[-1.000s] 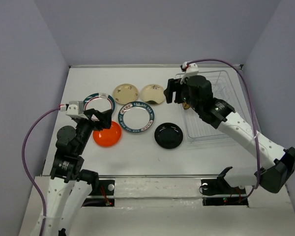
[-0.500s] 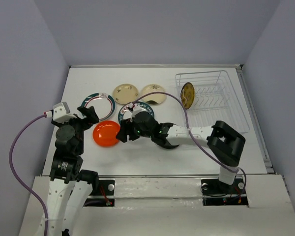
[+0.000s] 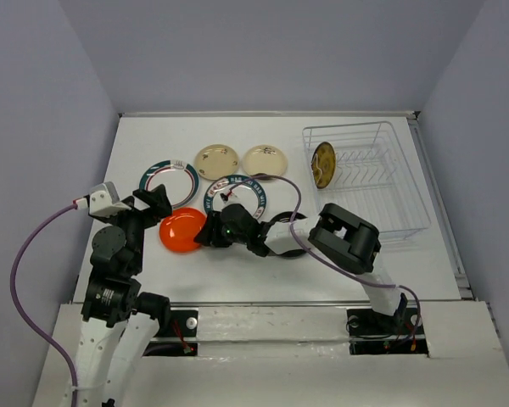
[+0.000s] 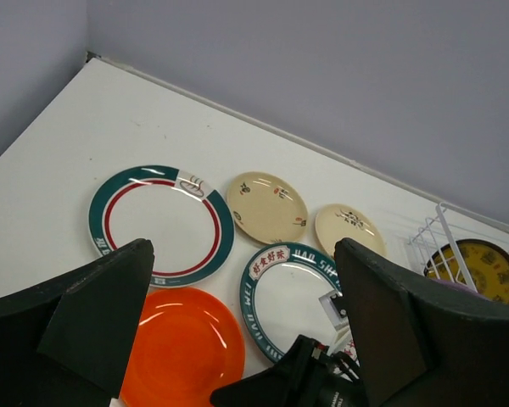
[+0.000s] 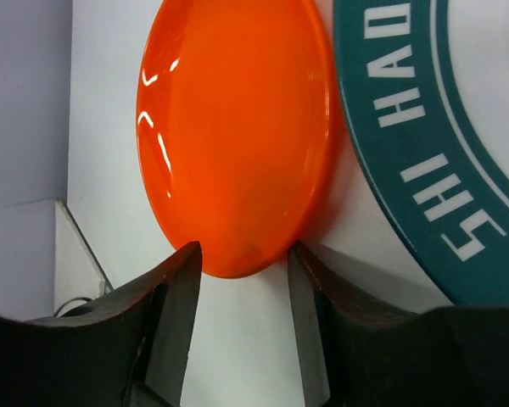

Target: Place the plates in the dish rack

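The right gripper (image 5: pixel 242 254) has its jaws apart, with the near rim of the orange plate (image 5: pixel 233 136) at their tips. In the top view that plate is at its 9 o'clock. A teal-rimmed plate (image 3: pixel 235 199) sits at 12 o'clock. The dish rack (image 3: pixel 382 182) is at 2 o'clock and holds an upright amber plate (image 3: pixel 323 163). The left gripper (image 4: pixel 242 250) hangs wide apart, holding nothing, at the orange plate's 10 o'clock.

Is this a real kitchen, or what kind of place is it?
Probably a robot test bench, not a kitchen: white table boxed by plain grey walls, two bolted-on arms, plates and a dish rack.
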